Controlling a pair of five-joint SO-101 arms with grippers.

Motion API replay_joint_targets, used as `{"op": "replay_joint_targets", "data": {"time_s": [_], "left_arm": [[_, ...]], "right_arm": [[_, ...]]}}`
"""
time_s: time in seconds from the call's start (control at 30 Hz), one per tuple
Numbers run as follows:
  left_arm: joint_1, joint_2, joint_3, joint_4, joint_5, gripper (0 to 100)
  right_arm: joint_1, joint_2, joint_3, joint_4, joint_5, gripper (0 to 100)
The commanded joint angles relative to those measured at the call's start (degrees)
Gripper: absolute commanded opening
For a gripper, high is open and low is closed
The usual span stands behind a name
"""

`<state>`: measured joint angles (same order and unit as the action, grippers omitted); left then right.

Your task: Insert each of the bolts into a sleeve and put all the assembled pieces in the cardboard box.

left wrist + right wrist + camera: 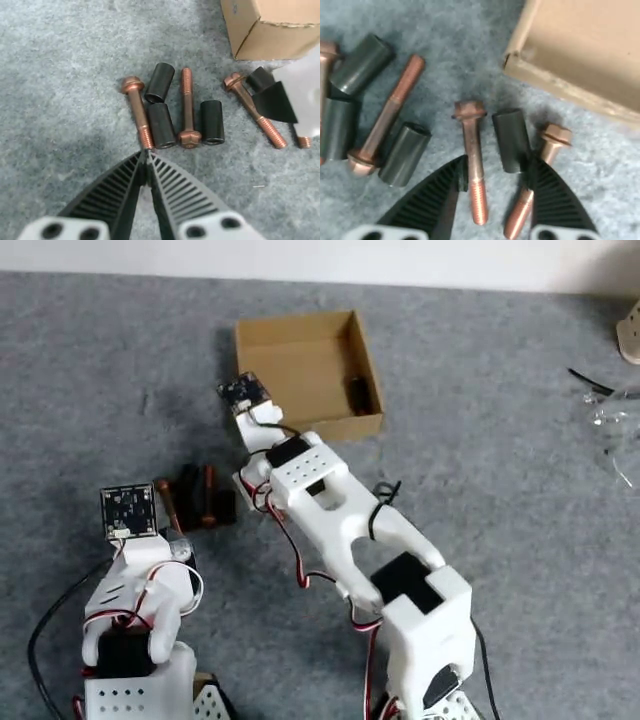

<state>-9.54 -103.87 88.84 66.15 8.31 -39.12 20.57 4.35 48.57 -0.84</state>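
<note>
Several copper bolts and black sleeves lie loose on the grey felt beside the cardboard box (pixel 300 328). One dark piece (pixel 357 392) lies inside the box against its right wall. My left gripper (pixel 147 161) is shut with nothing in it, its tips at the threaded end of a bolt (pixel 136 107). A sleeve (pixel 161 125) lies right next to that bolt. My right gripper (pixel 497 172) is open near the box corner (pixel 580 50). It straddles a bolt (pixel 472 150) and a sleeve (pixel 510 140). Another bolt (pixel 547 147) lies under one finger.
More parts lie between the arms: a bolt (pixel 187 107), two sleeves (pixel 160 82) (pixel 212 122), and a bolt (pixel 252 107) by the right gripper's black finger (pixel 272 100). Clear plastic and cables (pixel 610 410) lie at the far right.
</note>
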Motion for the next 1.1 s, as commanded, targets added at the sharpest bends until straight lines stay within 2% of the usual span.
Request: {"op": "replay_joint_targets", "data": {"time_s": [0.0, 0.63, 0.83, 0.93, 1.07], "left_arm": [[-0.6, -0.6, -0.9, -1.1, -0.2, 1], [-0.5, -0.6, -0.9, -1.1, -0.2, 1], [-0.5, -0.6, -0.9, -1.1, -0.2, 1], [-0.5, -0.6, -0.9, -1.1, -0.2, 1], [-0.4, -0.6, -0.9, -1.1, -0.2, 1]], "right_arm": [[2.2, 0.5, -2.5, -1.8, 2.6, 16.6], [2.9, 2.9, -2.2, -7.5, 4.0, 16.3], [4.6, 2.9, -2.4, -7.5, -2.6, 16.3], [4.6, 2.8, -2.4, -7.5, -2.9, 16.0], [4.4, 2.8, -2.2, -7.5, -2.9, 8.8]]}}
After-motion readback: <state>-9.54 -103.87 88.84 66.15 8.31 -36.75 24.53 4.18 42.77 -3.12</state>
